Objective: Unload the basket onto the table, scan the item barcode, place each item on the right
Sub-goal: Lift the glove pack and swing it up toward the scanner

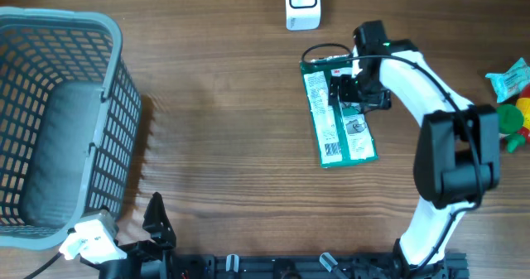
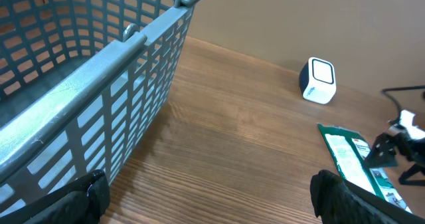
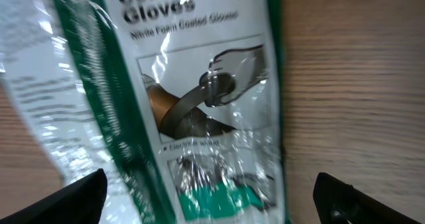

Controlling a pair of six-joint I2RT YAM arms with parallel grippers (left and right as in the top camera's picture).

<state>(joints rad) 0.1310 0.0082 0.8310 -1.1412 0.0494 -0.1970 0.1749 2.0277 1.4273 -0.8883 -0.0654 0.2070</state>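
Observation:
The item is a flat green-and-white pack of gloves [image 1: 335,138], lying on the wooden table right of centre. In the right wrist view the pack [image 3: 199,104] fills the left two thirds of the frame, printed face up, slightly blurred. My right gripper [image 1: 354,88] hovers over the pack's far half, open, its fingers apart on either side with nothing between them [image 3: 211,187]. A white scanner [image 1: 303,4] stands at the table's far edge, beyond the pack. My left gripper [image 1: 156,221] sits at the near left, open and empty [image 2: 209,187]. I can make out a barcode near the pack's near end.
A large grey plastic basket [image 1: 108,88] takes up the left side, close to my left gripper; its wall [image 2: 133,51] rises just to the left. Colourful items [image 1: 513,97] lie at the right edge. A black cable [image 1: 319,51] loops near the pack's far end.

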